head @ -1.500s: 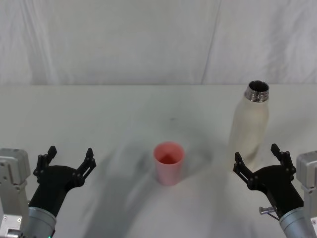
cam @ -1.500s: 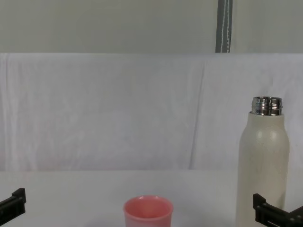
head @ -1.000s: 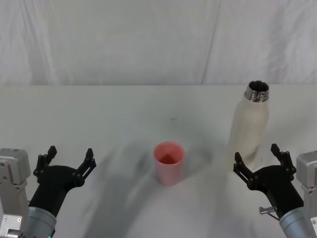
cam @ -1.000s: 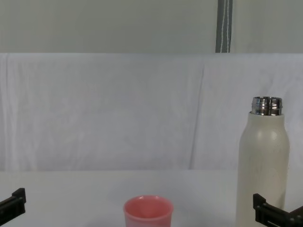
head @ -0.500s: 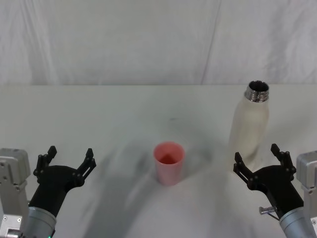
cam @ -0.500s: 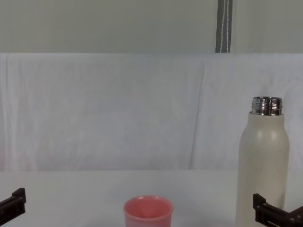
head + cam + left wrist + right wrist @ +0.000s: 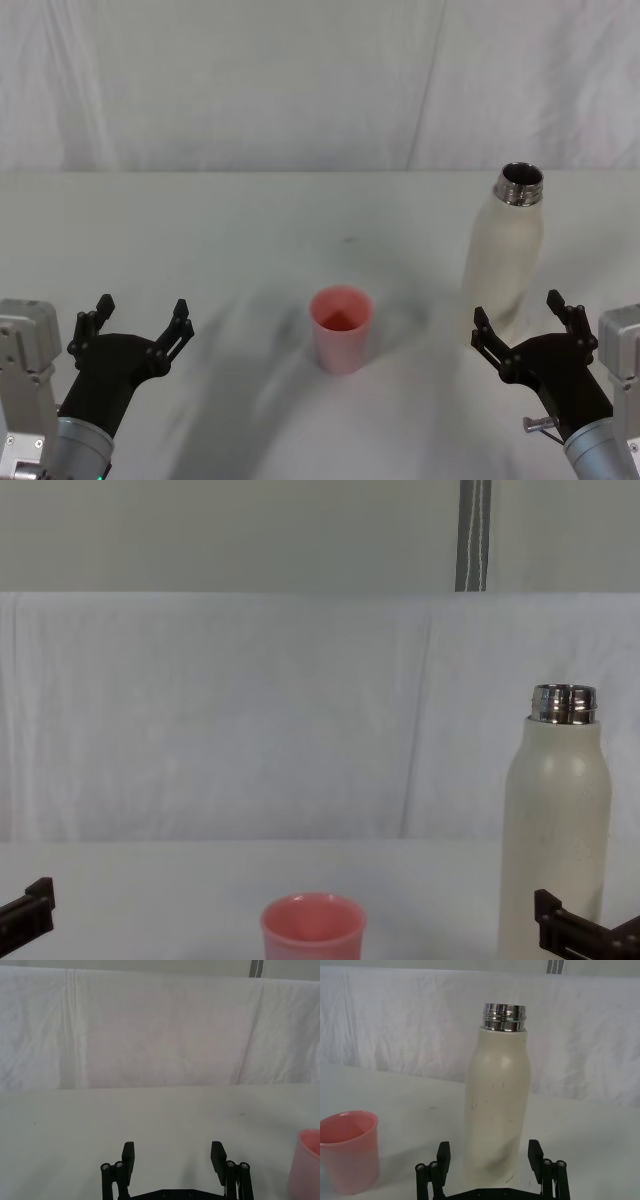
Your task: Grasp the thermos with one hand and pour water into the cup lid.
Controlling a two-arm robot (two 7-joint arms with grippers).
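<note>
Right gripper (image 7: 522, 322): near the table's front edge, fingers spread wide, holding nothing; its fingers (image 7: 443, 1156) point toward the lower body of the thermos without touching it.

Thermos (image 7: 505, 255): upright, directly ahead of the right gripper and just beyond its fingertips; cream-white, steel neck uncapped.

Cup lid (image 7: 341, 328): pink, upright, mouth up, to the left of the right gripper, well apart from the thermos; between the two grippers, nearer the right one.

Left gripper (image 7: 135, 323): at the front left, fingers likewise apart and empty; the cup lid stands to its right and slightly ahead.

Table (image 7: 220, 230): white bare top, white draped backdrop (image 7: 250, 710) behind.
</note>
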